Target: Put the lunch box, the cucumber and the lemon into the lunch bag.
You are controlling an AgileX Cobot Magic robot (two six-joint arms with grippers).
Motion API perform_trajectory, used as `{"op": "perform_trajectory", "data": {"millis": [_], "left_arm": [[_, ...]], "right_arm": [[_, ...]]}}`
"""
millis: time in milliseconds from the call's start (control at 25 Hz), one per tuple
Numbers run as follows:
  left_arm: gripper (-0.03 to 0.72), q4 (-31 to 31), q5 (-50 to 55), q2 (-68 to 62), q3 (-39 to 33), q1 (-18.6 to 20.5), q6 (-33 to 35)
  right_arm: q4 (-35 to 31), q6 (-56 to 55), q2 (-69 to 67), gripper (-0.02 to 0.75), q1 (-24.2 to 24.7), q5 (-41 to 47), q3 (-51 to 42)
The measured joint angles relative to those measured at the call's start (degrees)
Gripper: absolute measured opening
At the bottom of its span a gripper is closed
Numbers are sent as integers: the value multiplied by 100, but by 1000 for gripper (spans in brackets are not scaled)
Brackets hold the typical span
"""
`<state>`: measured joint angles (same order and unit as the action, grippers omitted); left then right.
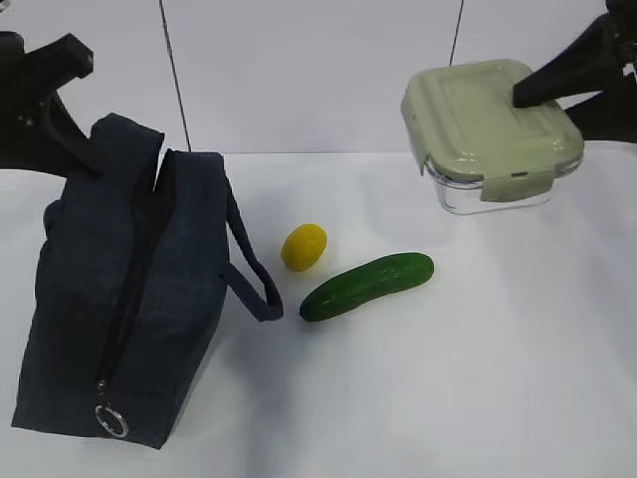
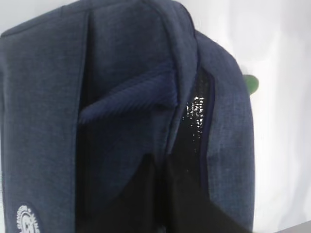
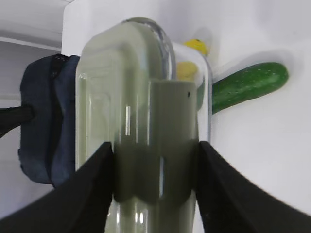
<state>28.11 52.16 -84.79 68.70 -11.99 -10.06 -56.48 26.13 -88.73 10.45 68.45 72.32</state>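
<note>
In the exterior view the lunch box (image 1: 493, 131), clear glass with a pale green lid, hangs in the air at the upper right, lifted clear of the white table (image 1: 478, 378) by the right gripper (image 1: 537, 92), whose dark finger lies on the lid; it is carried tilted, probably on its way across to the bag. The lunch bag (image 1: 124, 299) stands at the left with its zipper run open along the top and the ring pull (image 1: 110, 420) hanging at the near end, and the left gripper (image 1: 85, 149) sits at its far upper corner, apparently holding the fabric so that the mouth stays apart for loading. The lemon (image 1: 304, 247) and the cucumber (image 1: 366, 286) lie on the table between bag and box, just beside each other but apart, waiting their turn. The left wrist view shows navy cloth filling the frame, a folded strap (image 2: 131, 92) and a dark gap with a glint of foil lining (image 2: 194, 114); the fingers themselves are hidden, yet the jaws are closed down tight, and I judge they pinch the bag's edge. In the right wrist view both black fingers (image 3: 87, 189) clamp the box from lid side and base side, so the grip is firm across its thickness, with the bag, lemon and cucumber visible beyond. None of the three items is in the bag yet.
</note>
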Motion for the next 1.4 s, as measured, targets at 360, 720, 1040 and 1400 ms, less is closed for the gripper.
{"op": "perform_trajectory", "data": {"millis": [360,720,1040,1400], "left_arm": [[-4,-364,-113,0,0,-381,-500],[-4,-571,-191,0,217,-619,-882],[-4,-1038,-319,0,349,-765,-1273],[-4,-1179,-399,-71,349,-765,-1328]], "right_arm": [[549,-952,0,388,-1282,-28,657],[598,-1216,-123,388,-2195,-713,707],[577,-1307,-346,388,-2808,-1608,729],[542,-1436,-896,388,-3451,-1917,1240]]}}
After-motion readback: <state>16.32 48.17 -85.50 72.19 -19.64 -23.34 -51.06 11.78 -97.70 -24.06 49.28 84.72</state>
